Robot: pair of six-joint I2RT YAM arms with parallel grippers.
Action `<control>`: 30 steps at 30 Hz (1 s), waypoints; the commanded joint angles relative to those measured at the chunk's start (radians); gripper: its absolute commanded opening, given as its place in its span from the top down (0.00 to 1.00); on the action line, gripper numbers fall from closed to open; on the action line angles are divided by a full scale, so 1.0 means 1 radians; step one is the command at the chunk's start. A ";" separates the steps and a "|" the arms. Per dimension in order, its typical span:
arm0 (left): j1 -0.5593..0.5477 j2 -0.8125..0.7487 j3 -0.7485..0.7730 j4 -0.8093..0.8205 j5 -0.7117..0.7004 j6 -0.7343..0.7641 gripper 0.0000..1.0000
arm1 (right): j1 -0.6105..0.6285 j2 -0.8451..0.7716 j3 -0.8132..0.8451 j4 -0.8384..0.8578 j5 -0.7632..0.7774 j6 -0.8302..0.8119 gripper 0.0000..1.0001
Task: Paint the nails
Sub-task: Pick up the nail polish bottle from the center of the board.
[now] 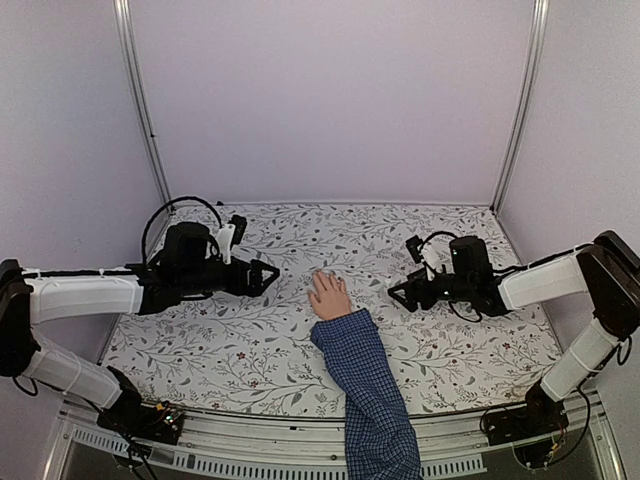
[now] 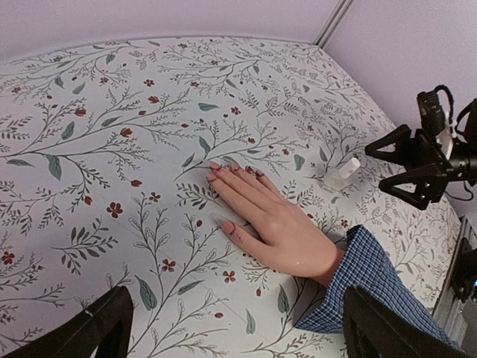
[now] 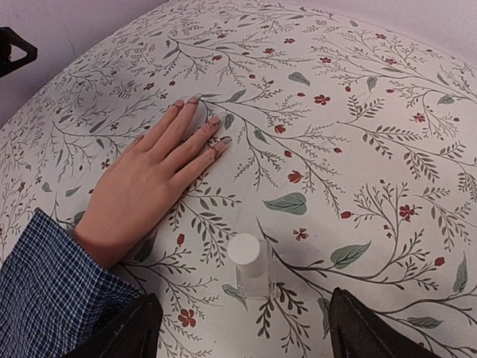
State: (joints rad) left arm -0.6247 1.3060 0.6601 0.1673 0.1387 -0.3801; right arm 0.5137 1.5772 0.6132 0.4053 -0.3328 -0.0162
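Note:
A pale hand lies flat, palm down, on the flowered tablecloth and ends a blue checked sleeve. Its nails look dull pink in the left wrist view, and they also show in the right wrist view. A small clear bottle with a white cap stands upright just right of the hand, and it also shows in the left wrist view. My left gripper is open and empty, left of the hand. My right gripper is open, with the bottle just ahead of its jaws.
The flowered tablecloth covers the table. Plain walls with metal posts close in the back and sides. The sleeve runs from the hand to the near table edge between my two arms.

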 commanded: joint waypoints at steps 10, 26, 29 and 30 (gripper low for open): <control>-0.012 -0.036 -0.005 0.008 0.003 0.021 0.00 | 0.039 0.208 0.141 -0.025 0.011 -0.085 0.38; -0.012 -0.060 0.000 -0.015 -0.021 0.030 0.00 | 0.081 0.315 0.220 -0.080 0.091 -0.132 0.70; -0.012 -0.067 0.006 -0.031 -0.025 0.025 0.01 | 0.084 0.312 0.225 -0.086 0.094 -0.141 0.79; -0.011 -0.071 0.008 -0.039 -0.028 0.020 0.00 | 0.085 0.308 0.224 -0.085 0.093 -0.142 0.81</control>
State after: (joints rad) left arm -0.6258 1.2602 0.6598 0.1505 0.1238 -0.3664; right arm 0.5884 1.8744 0.8146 0.3374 -0.2584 -0.1406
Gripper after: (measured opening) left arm 0.995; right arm 0.227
